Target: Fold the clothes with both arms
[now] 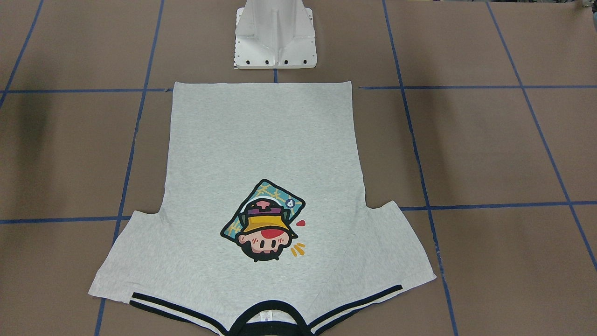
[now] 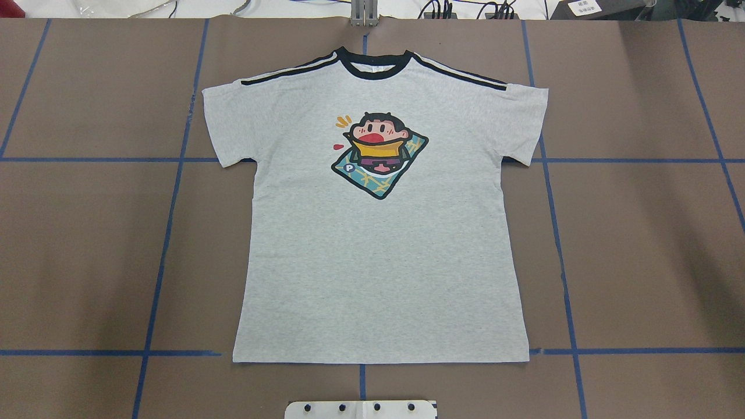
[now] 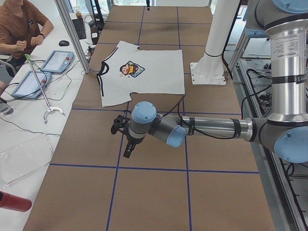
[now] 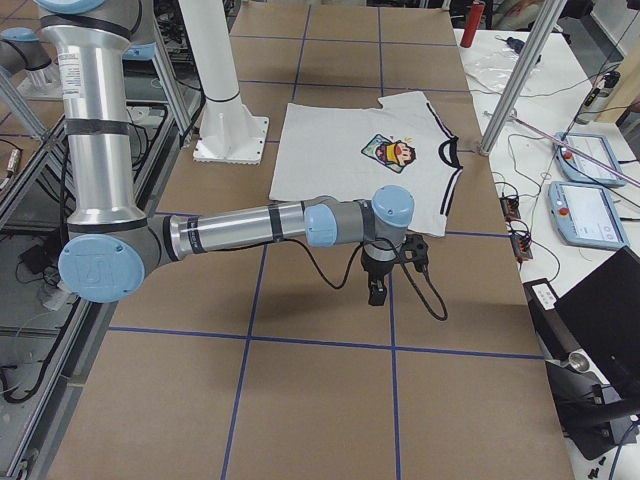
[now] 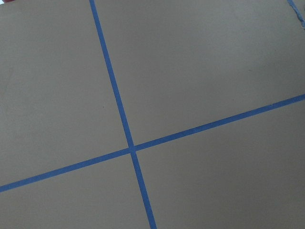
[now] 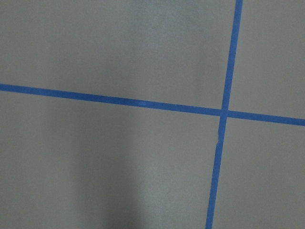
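The light grey T-shirt [image 2: 378,262] lies flat and spread out, print side up, with its black collar [image 2: 375,63] at the far side from me and its hem near the pedestal. It also shows in the front-facing view [image 1: 261,140] and both side views [image 3: 154,72] [image 4: 340,150]. My left gripper [image 3: 129,147] hangs above bare table well to the left of the shirt. My right gripper [image 4: 377,290] hangs above bare table well to the right of it. Neither touches the shirt. Both show only in side views, so I cannot tell whether they are open or shut.
The white pedestal base [image 1: 275,37] stands at the shirt's hem side. The brown table [image 2: 640,244] carries a blue tape grid. A person [image 3: 19,29] sits at a side desk with tablets [image 3: 55,60], and a red bottle [image 3: 14,202] lies there. Both wrist views show only table and tape.
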